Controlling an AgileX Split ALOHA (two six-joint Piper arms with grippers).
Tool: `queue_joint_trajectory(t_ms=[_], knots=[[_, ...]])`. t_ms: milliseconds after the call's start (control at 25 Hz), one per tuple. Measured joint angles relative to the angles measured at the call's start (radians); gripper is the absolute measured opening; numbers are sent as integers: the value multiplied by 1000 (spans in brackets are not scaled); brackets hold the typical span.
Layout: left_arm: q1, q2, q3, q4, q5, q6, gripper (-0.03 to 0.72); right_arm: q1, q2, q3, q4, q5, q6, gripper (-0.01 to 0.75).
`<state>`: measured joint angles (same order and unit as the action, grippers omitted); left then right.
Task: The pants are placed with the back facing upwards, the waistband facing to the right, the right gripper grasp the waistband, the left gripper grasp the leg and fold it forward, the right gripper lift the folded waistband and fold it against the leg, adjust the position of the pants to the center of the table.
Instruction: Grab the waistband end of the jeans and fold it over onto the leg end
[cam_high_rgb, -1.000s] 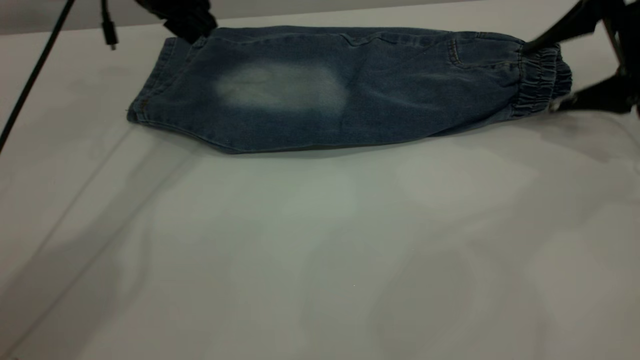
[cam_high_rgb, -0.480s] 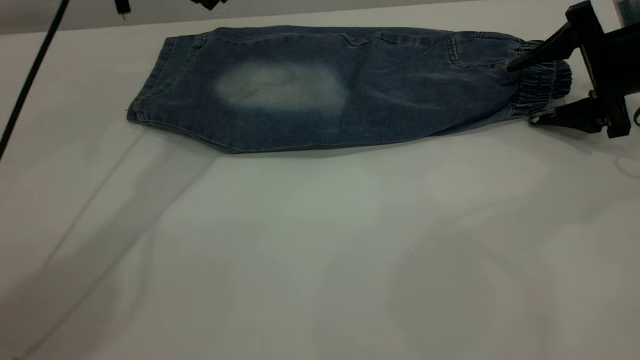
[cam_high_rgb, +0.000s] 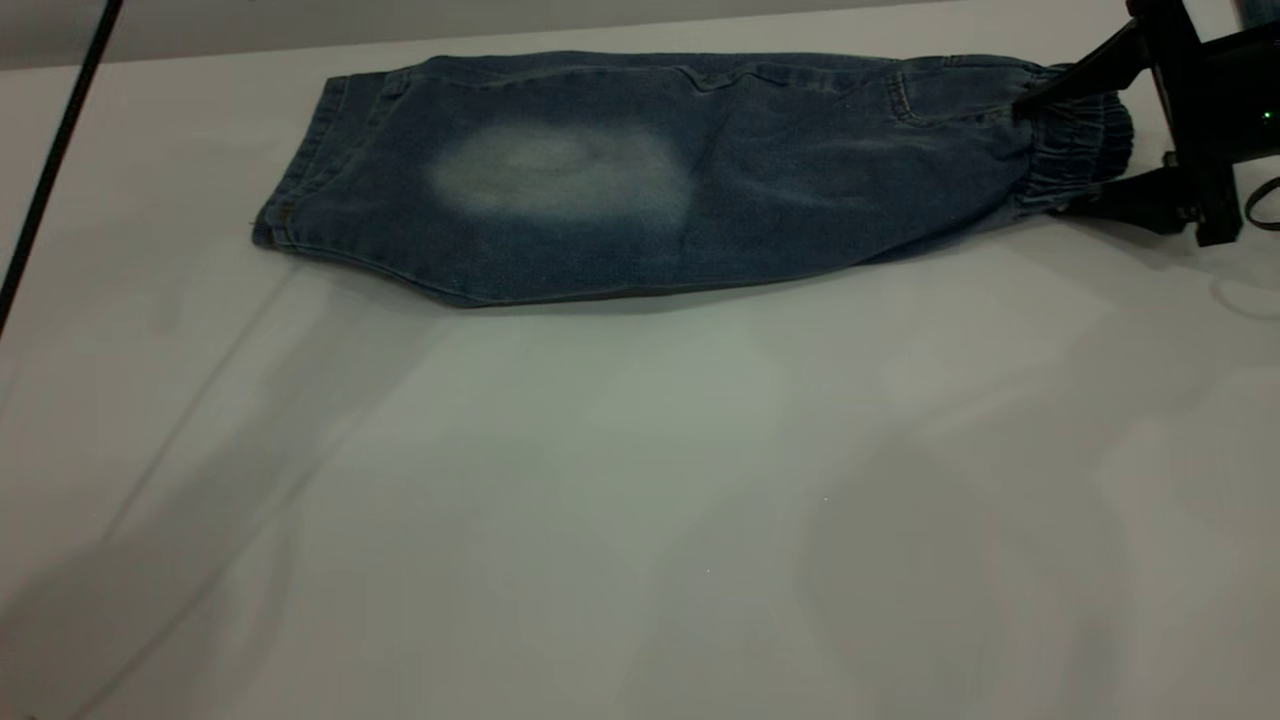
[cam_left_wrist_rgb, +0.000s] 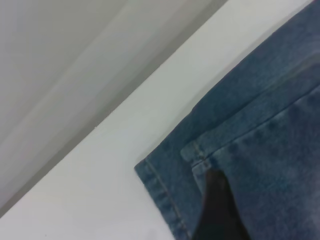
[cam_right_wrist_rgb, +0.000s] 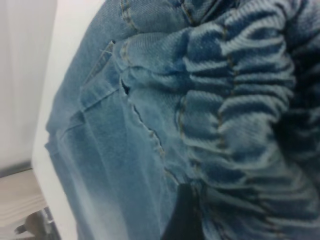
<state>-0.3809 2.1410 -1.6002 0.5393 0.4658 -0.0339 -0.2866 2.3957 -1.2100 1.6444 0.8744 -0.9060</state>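
Denim waistband (cam_high_rgb: 1075, 150) sits between the right tool's (cam_high_rgb: 1055, 145) spread fingers.

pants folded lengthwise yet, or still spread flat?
Folded lengthwise: the pants lie as one leg-wide strip, waistband bunched between the right gripper jaws.

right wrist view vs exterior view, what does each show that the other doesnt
Only the right wrist view shows the waistband close up, its gathered ridges and stitching. Only the exterior view shows the whole pants folded lengthwise on the table, the faded patch, and the right gripper with one finger above the waistband and one below. Both show the waistband and a pocket seam.
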Motion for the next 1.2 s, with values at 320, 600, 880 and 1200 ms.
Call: queue_joint_trajectory(t_ms=[320,600,880,1200], knots=[[-38,0,1,-22,0,0,444,69,39,-17,92,2,-37,444],[-52,12,3,-86,-13,2,444,68,41,-27,94,27,-91,124],[-80,100,3,-184,-38,34,444,68,38,-89,97,247,-98,129],[-204,212,3,-329,-89,145,444,68,-33,-143,92,344,-63,129]])
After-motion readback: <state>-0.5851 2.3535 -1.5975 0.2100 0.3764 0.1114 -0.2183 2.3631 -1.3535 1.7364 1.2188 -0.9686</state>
